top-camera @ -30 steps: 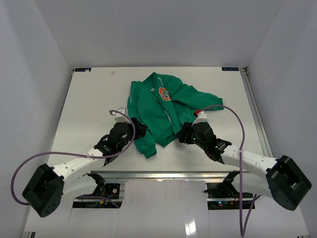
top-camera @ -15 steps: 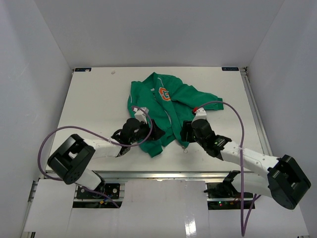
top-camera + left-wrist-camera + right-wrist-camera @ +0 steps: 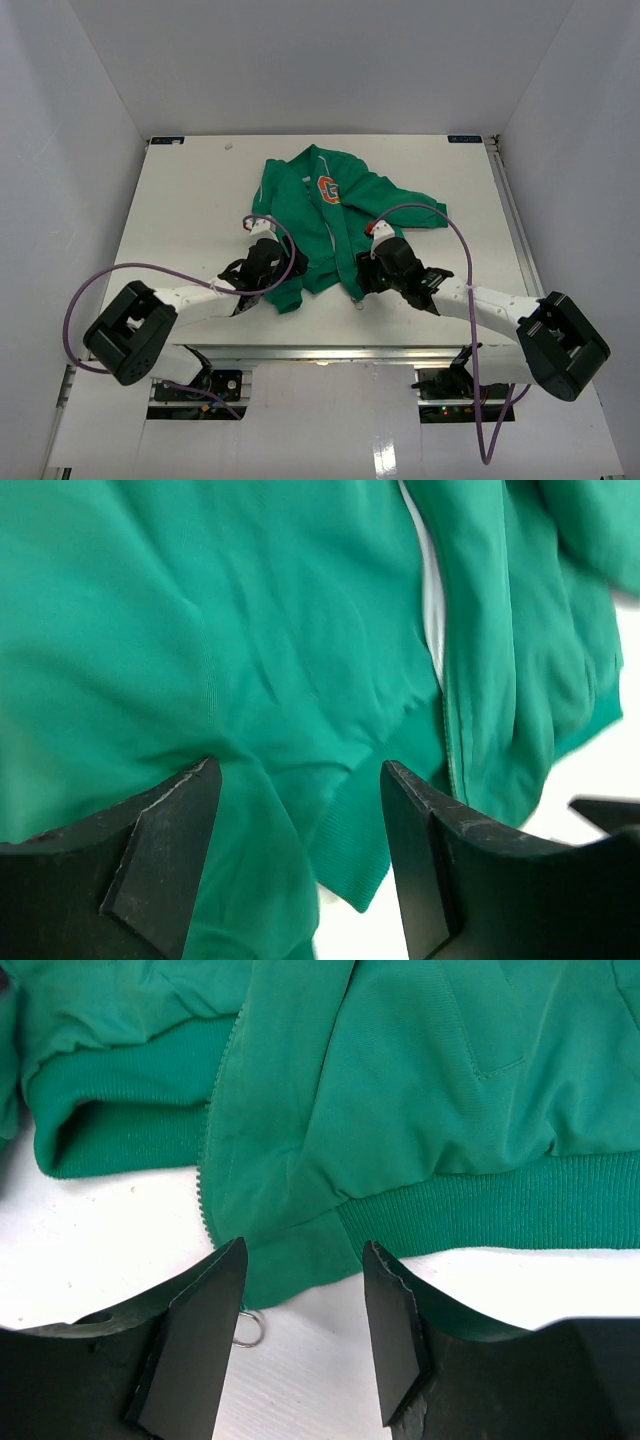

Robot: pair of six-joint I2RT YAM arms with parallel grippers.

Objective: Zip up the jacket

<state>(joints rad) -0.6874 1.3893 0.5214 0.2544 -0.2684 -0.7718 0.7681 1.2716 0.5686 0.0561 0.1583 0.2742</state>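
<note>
Right gripper (image 3: 300, 1335): jaws apart, nothing between them; it hangs over the hem at the jacket's 6 o'clock end, straddling a fold of fabric beside the zipper teeth (image 3: 208, 1175). Closing here would likely pinch cloth and not the slider.
Pull ring (image 3: 248, 1328): a small metal ring lies on the table (image 3: 100, 1240) just beside the right gripper's left finger, at about 7 o'clock from the jaw gap. It is thin and flat to the surface, so a grasp could slide off it or push it under the hem.
Left gripper (image 3: 300, 860): jaws apart, holding nothing; green fabric fills the gap, with the ribbed hem and zipper line off toward 3 o'clock. Gripping mid-panel would drag the whole garment instead of tensioning the zipper edge.
Jacket (image 3: 330, 225): lies rumpled near the middle of the table, hem toward the arms at 6 o'clock, collar toward 12 o'clock, the orange emblem (image 3: 329, 189) facing up. The front is open at least along the lower part; the two edges look unevenly aligned there, so the teeth may not mate.
Sleeve (image 3: 405, 197): stretched out toward 2 o'clock, it could snag or shift the body when the zipper is pulled.
Far end: whether the collar is lying flat I cannot tell.
</note>
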